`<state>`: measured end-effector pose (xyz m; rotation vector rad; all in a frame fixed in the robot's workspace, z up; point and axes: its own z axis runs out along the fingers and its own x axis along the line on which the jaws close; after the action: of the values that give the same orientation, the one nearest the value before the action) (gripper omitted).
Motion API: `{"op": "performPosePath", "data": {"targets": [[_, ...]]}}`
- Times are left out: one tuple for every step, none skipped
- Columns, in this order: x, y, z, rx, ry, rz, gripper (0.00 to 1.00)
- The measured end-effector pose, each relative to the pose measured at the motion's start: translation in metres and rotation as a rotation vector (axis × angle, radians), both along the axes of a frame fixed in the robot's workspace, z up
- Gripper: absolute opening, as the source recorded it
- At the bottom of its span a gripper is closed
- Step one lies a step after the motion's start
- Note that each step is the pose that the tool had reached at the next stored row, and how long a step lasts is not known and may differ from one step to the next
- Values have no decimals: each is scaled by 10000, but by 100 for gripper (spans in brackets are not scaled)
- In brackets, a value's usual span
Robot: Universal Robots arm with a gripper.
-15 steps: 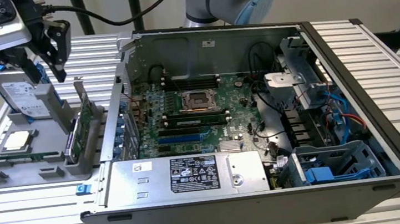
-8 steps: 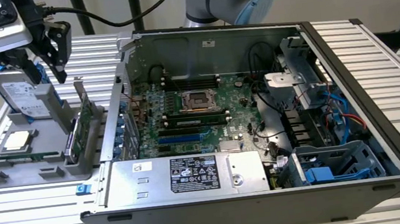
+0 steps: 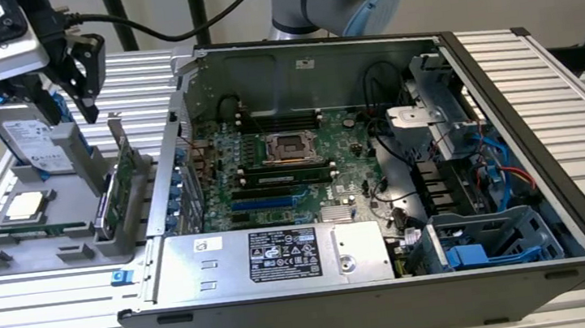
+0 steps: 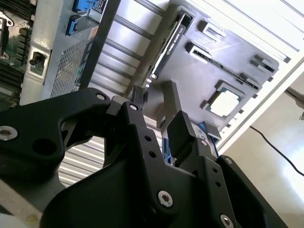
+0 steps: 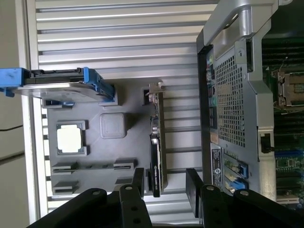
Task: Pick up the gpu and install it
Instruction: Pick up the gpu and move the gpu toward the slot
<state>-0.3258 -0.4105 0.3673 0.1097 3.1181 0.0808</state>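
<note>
Gripper: the gripper (image 3: 70,104) hangs over the grey tray (image 3: 18,250) at the exterior view's left, above and apart from everything on it.
Fingers: spread wide, with nothing between them in both wrist views; one finger (image 5: 138,179) and the other (image 5: 193,184) are well apart.
Graphics card: the graphics card (image 3: 119,190) stands on its edge in a slot of the tray, just beside the computer case (image 3: 293,64) and outside it, so it is not installed.
Exterior view: shows the card's green board from the side with its silver bracket pointing up, just below the fingertips. It also looks into the open case at the main board (image 3: 282,161).
First wrist view: looks straight down on the graphics card (image 5: 156,152), seen as a thin strip. One end falls in the gap between the fingers, nearer one of them. The back wall of the case (image 5: 232,95) is alongside.
Second wrist view: the gripper (image 4: 159,116) is up close, with the card's (image 4: 167,47) dark edge beyond it.
Other parts on the tray: a hard drive (image 3: 34,138) in a blue frame stands upright, and a square processor chip (image 5: 70,139) lies flat.
Table: a ribbed metal table (image 3: 550,72) carries the tray and the case.
</note>
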Motion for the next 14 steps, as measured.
{"op": "performPosePath", "data": {"targets": [[0,0,-3,0,0,0,100],[0,0,-7,1,-1,1,100],[0,0,-10,1,-2,0,100],[0,0,-13,0,-1,1,100],[0,0,-17,1,-1,0,100],[0,0,-20,0,0,0,100],[0,0,-23,0,-1,0,100],[0,0,-26,1,-1,0,100],[0,0,-29,0,0,0,100],[0,0,-32,0,0,0,100],[0,0,-35,0,0,0,100],[0,0,-39,0,-1,0,100],[0,0,-42,0,0,1,100],[0,0,-44,0,0,0,100]]}}
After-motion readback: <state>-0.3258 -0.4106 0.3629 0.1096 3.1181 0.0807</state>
